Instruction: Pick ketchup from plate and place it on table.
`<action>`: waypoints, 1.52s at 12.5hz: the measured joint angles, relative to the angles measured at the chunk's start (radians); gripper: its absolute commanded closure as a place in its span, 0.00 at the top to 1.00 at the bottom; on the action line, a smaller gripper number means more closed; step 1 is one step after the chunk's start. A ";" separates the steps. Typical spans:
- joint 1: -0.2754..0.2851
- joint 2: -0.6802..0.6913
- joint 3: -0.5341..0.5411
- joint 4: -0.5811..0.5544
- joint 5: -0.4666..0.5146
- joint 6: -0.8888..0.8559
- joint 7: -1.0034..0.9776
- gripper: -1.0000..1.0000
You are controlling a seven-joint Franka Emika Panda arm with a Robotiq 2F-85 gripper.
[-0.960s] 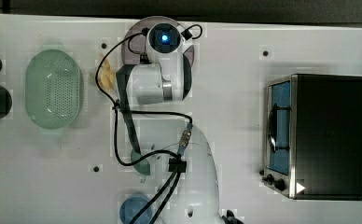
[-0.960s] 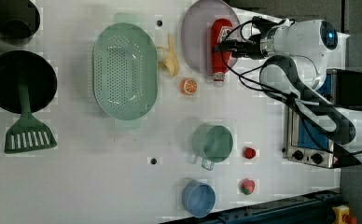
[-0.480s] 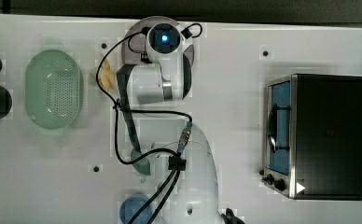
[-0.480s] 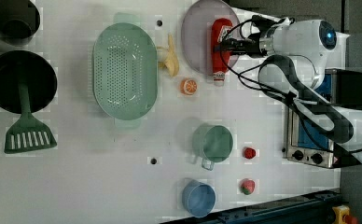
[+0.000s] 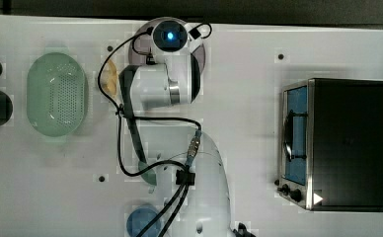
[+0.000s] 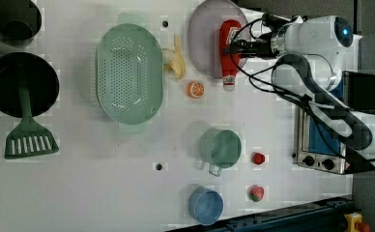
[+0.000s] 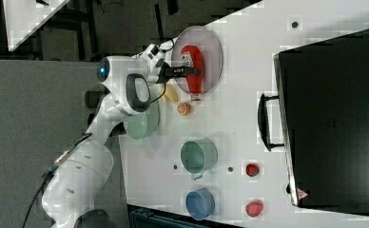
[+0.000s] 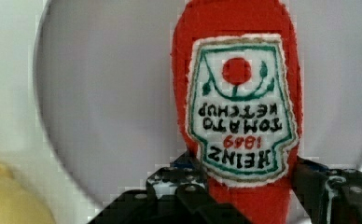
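Observation:
The ketchup (image 6: 230,53) is a red soft bottle with a white label, lying flat on the pale lilac plate (image 6: 205,38) at the far edge of the white table (image 6: 103,169). Its cap end reaches over the plate's rim. My gripper (image 6: 231,47) comes in from the left view's right and is shut across the bottle's middle. In the wrist view both black fingers (image 8: 184,186) press the ketchup (image 8: 237,102) from either side, with the plate (image 8: 114,93) under it. The right view shows the gripper (image 7: 192,71) over the ketchup (image 7: 193,66) on the plate (image 7: 211,47).
A banana (image 6: 177,65) and an orange slice (image 6: 195,89) lie just off the plate. Beyond them sits a green perforated basket (image 6: 129,73). A green mug (image 6: 220,148), a blue bowl (image 6: 206,205) and a toaster oven (image 5: 337,143) stand farther away.
The fingers have closed from wide open onto the ketchup's sides. The bottle and the arm have shifted slightly.

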 measured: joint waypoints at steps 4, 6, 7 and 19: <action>-0.016 -0.165 -0.003 -0.023 0.010 -0.163 0.017 0.58; -0.029 -0.270 -0.008 -0.001 0.095 -0.258 0.021 0.58; -0.043 -0.322 -0.006 0.013 0.124 -0.306 0.021 0.58; -0.148 -0.671 -0.118 -0.308 0.174 -0.451 0.083 0.58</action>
